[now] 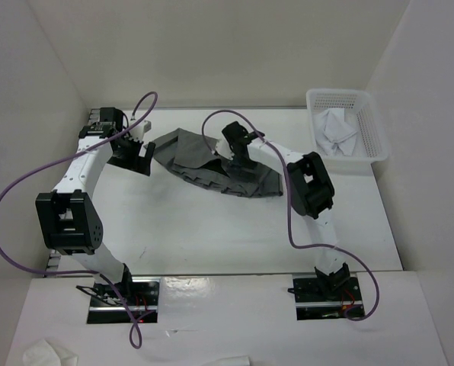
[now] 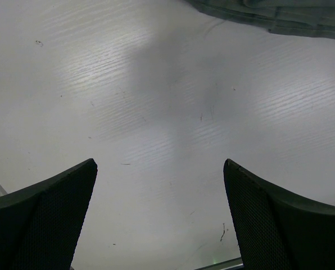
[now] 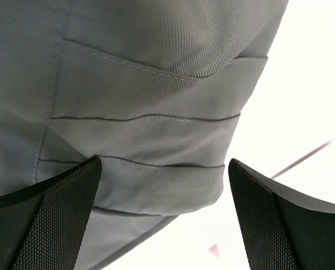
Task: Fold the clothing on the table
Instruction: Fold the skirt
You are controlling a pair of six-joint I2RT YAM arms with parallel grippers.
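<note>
Grey pleated fabric fills most of what my right wrist camera sees: the clothing [image 3: 145, 101] lies directly under my right gripper [image 3: 164, 166]. Stitched folds run across between my two spread fingers, and one edge of the fabric gives way to bare white table [image 3: 302, 101] on the right. That gripper is wide apart and grips nothing.

From above, the clothing [image 1: 212, 164] lies in a curved, rumpled band across the far middle of the table [image 1: 212, 236]. My right gripper [image 1: 242, 164] is over its right-hand half. My left gripper [image 1: 135, 158] is just beside its left end.

My left gripper [image 2: 159, 169] is also spread wide and empty. It looks down on bare table [image 2: 156, 112], and only a strip of the clothing [image 2: 280, 14] shows at the upper right of its wrist view.
</note>
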